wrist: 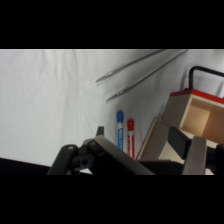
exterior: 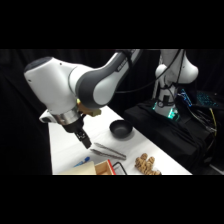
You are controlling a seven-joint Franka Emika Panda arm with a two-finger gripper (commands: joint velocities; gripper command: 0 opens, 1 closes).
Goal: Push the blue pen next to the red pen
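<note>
In the wrist view the blue pen (wrist: 120, 131) and the red pen (wrist: 131, 138) lie side by side and parallel, a narrow gap between them. Their lower ends are hidden behind my gripper's black linkage (wrist: 95, 156). In the side view the blue pen (exterior: 83, 162) shows at the table's front edge, left of the wooden box (exterior: 106, 168). The red pen does not show there. My gripper (exterior: 84, 141) hangs low over the table, just above and behind the blue pen, with its tip near the left end of the tongs.
Grey metal tongs (exterior: 108, 151) (wrist: 142, 70) lie beyond the pens. The red-edged wooden box (wrist: 199, 114) stands right beside the red pen. A black bowl (exterior: 121, 131) sits further back and a striped plush toy at the front right.
</note>
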